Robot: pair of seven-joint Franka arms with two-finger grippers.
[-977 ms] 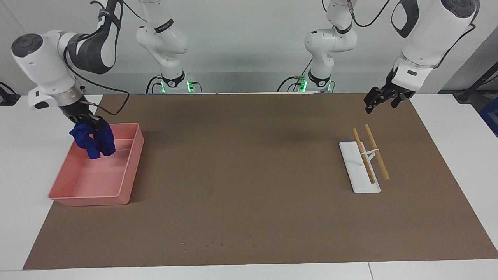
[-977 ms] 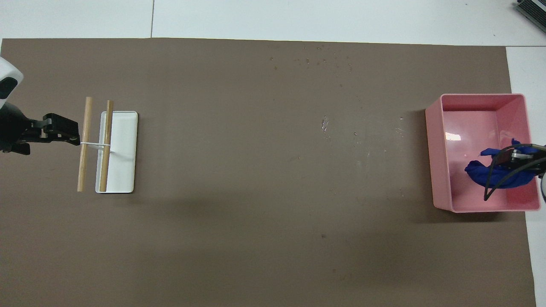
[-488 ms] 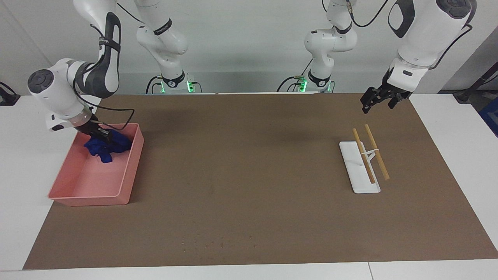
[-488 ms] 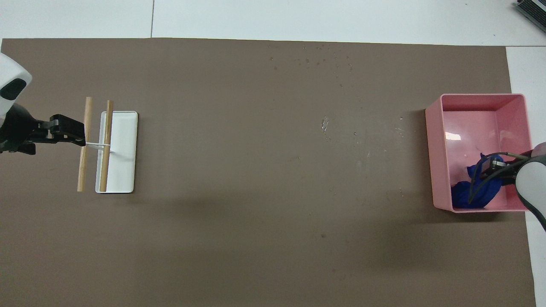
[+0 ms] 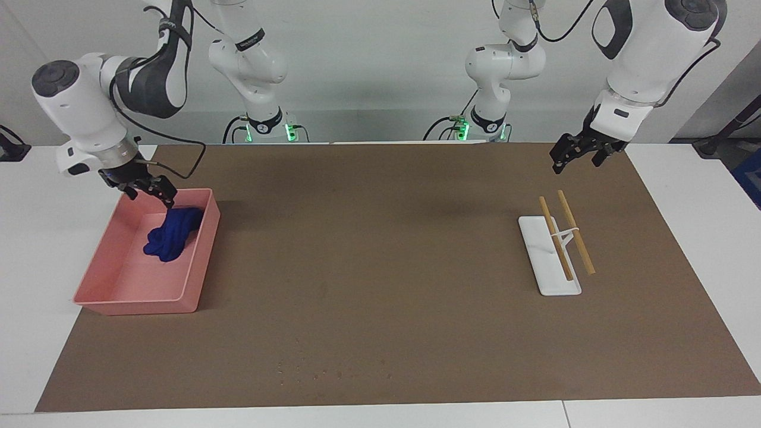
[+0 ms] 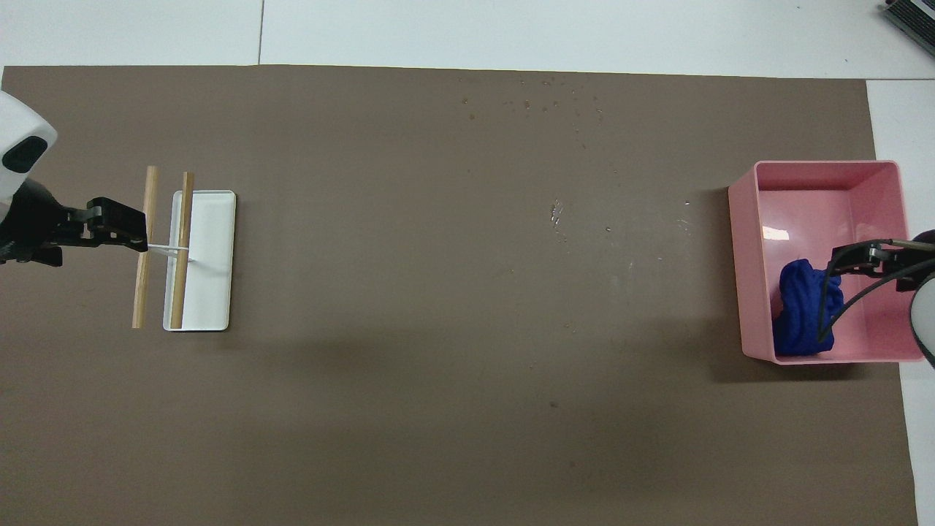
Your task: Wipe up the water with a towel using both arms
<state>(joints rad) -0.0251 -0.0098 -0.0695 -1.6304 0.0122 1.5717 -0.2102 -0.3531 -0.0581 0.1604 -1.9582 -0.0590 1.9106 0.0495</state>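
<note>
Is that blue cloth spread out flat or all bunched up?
Bunched up: the towel lies as a heap of folds in the pink tray, against its wall.

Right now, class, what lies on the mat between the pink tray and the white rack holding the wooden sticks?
Only bare brown mat with scattered water droplets; the overhead view shows it between pink tray and white rack.

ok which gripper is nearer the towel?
Right. The right gripper hangs over the pink tray just above the towel; the left gripper waits at the table's other end.

Brown mat point(image 5: 386, 267) on white table point(image 5: 35, 249)
</note>
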